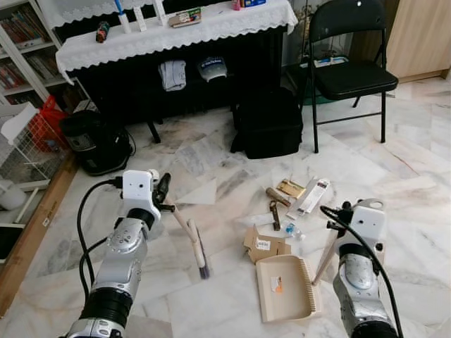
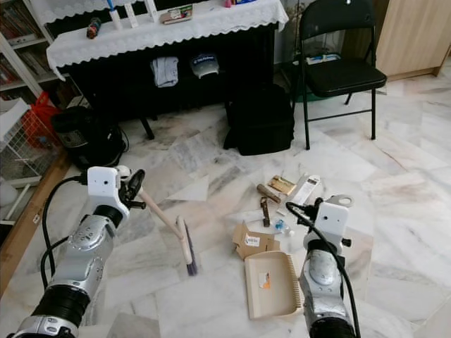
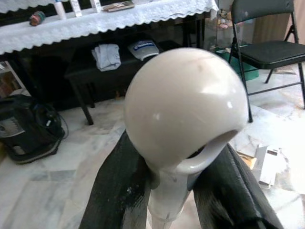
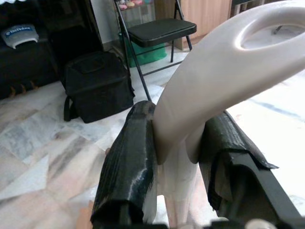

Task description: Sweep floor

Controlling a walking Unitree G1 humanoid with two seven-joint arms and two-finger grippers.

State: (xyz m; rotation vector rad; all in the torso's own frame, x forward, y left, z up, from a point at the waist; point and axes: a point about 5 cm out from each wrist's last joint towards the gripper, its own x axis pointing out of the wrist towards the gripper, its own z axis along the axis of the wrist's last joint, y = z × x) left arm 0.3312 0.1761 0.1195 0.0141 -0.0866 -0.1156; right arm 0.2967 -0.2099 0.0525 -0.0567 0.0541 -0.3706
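My left gripper (image 1: 163, 191) is shut on the cream handle of a small brush (image 1: 190, 236), whose dark bristles rest on the marble floor. In the left wrist view the handle's rounded end (image 3: 186, 105) sits between the black fingers (image 3: 119, 191). My right gripper (image 1: 343, 213) is shut on the handle of a beige dustpan (image 1: 284, 287) that lies flat on the floor beside the arm; the handle (image 4: 214, 71) shows clamped in the right wrist view. Litter lies ahead of the pan: a torn cardboard piece (image 1: 264, 245), a brown tube (image 1: 276, 196), a white box (image 1: 310, 197).
A black bag (image 1: 268, 123) and a dark bench with a lace cloth (image 1: 169, 39) stand behind the litter. A black folding chair (image 1: 349, 70) is at the back right. A black appliance (image 1: 95, 141), a wire rack and a shelf line the left side.
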